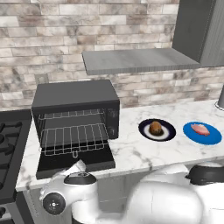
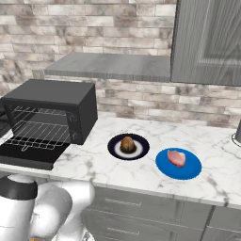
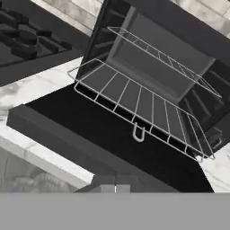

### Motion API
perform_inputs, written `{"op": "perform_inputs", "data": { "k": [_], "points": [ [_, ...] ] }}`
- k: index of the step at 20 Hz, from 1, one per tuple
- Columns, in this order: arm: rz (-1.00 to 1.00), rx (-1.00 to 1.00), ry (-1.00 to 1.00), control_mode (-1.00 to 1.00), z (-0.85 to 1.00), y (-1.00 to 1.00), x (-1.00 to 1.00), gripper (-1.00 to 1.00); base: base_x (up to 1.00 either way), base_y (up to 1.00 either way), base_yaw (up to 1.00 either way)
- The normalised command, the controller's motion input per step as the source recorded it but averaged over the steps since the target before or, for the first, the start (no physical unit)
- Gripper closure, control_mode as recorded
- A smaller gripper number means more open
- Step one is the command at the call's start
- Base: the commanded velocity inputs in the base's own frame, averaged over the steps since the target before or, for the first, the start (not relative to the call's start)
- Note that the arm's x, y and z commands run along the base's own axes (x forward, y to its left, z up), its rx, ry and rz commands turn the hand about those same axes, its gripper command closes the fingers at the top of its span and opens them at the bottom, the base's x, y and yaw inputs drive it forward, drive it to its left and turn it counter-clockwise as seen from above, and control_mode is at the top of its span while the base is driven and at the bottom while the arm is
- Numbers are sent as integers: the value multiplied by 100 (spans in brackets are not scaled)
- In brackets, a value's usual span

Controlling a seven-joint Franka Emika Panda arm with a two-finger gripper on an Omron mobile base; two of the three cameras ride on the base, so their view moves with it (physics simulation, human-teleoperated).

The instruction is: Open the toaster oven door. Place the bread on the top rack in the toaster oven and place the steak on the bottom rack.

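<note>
Nearest the hand camera lies the toaster oven door (image 3: 85, 134), folded down flat on the surface (image 1: 135, 151), its free edge toward the robot. Behind it the bottom rack (image 3: 134, 105) is drawn partly forward, front loop over the door; the top rack (image 3: 166, 58) sits above it inside the toaster oven (image 1: 74, 94). Both racks are bare.

Gripper state: cannot be determined; only a sliver of the fingertips appears at the lower edge of the hand view. The arm is low, in front of the door's free edge.

Door step: judged complete. Next item: the bread (image 1: 155, 127).

- Bread: on a dark plate (image 1: 168, 133), on the surface to the robot's right of the oven. Round, so no long axis governs the grasp.
- Steak (image 1: 201, 129): on a blue plate (image 1: 213, 137), further right, just beside the dark plate. Flat oval; its long axis runs roughly left-right along the surface in the left base view.

Governing relation: both foods lie well to the right of the gripper and higher, on the surface, while the oven opening faces the robot. The coming move is therefore judged a rise and a rightward reach, bread first.
</note>
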Motion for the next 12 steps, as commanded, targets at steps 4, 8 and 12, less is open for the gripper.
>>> {"op": "perform_inputs", "data": {
  "k": [4, 8, 12],
  "points": [
    [-28, 25, -51, -100, 100, -43, -50, 100, 0, 0, 0],
    [-38, 30, -29, -100, 93, -67, -5, 100, 0, 0, 0],
    [-40, 36, -9, -100, 86, -83, 0, 100, 0, 0, 0]
  ]
}}
